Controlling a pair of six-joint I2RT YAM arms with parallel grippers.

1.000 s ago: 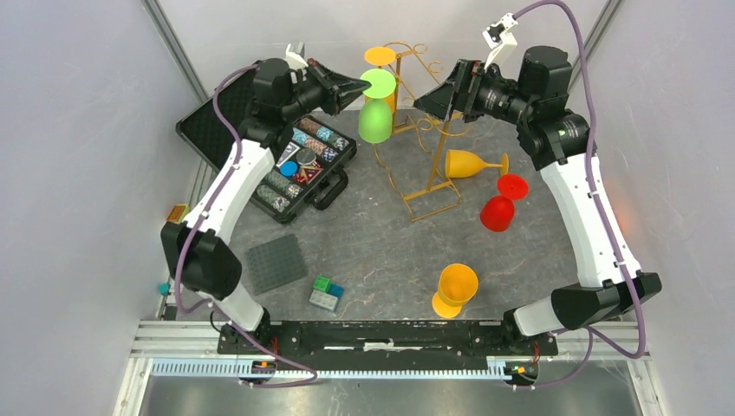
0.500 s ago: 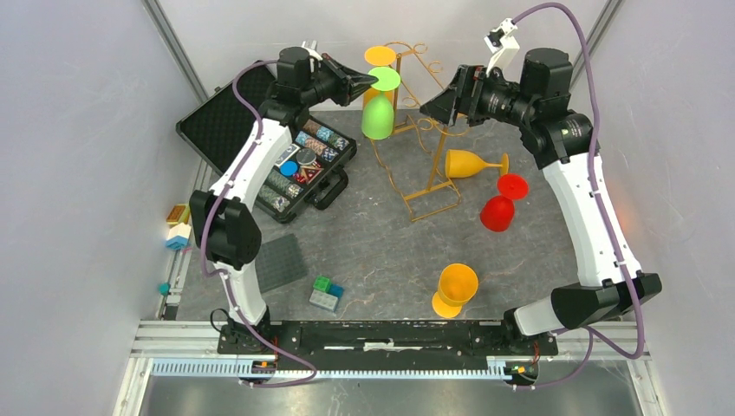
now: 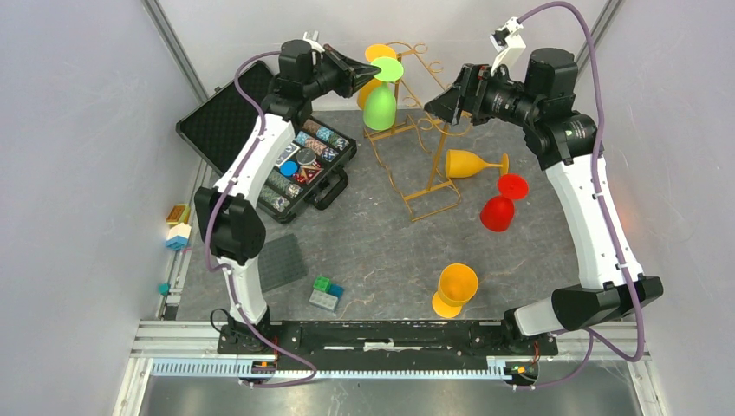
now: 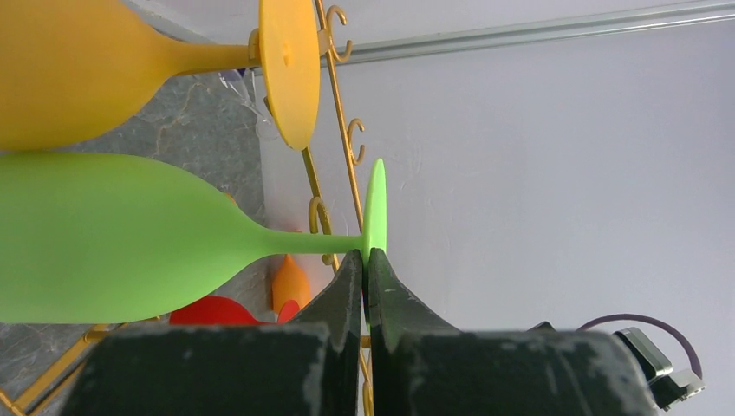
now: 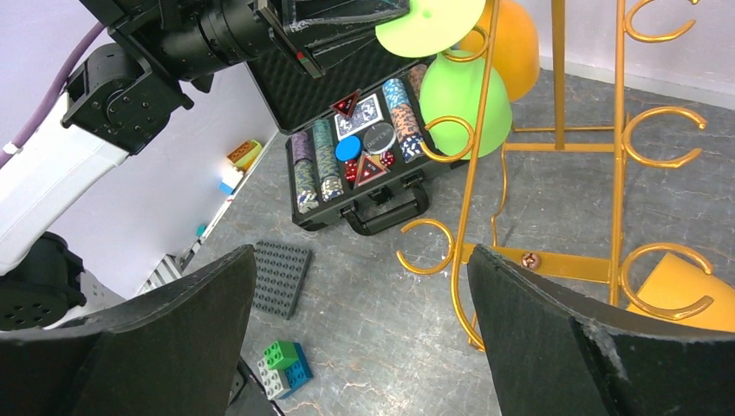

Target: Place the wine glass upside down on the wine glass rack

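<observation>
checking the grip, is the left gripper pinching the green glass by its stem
No, the left gripper is shut on the foot rim of the green wine glass, not its stem.

1. A robotics lab test cell is suggested.
2. The grey table (image 3: 381,251) is enclosed by plain white panels (image 3: 78,173).
3. Robot arms (image 3: 589,217) are bolted to an aluminium rail (image 3: 390,368).
4. Unrelated props are scattered: a poker-chip case (image 3: 308,165), toy bricks (image 3: 326,293).

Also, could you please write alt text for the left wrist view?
The left gripper pinches the foot rim of the green wine glass, which lies sideways in the picture, bowl to the left. Above it, an orange wine glass lies likewise against the gold wine glass rack.
</observation>
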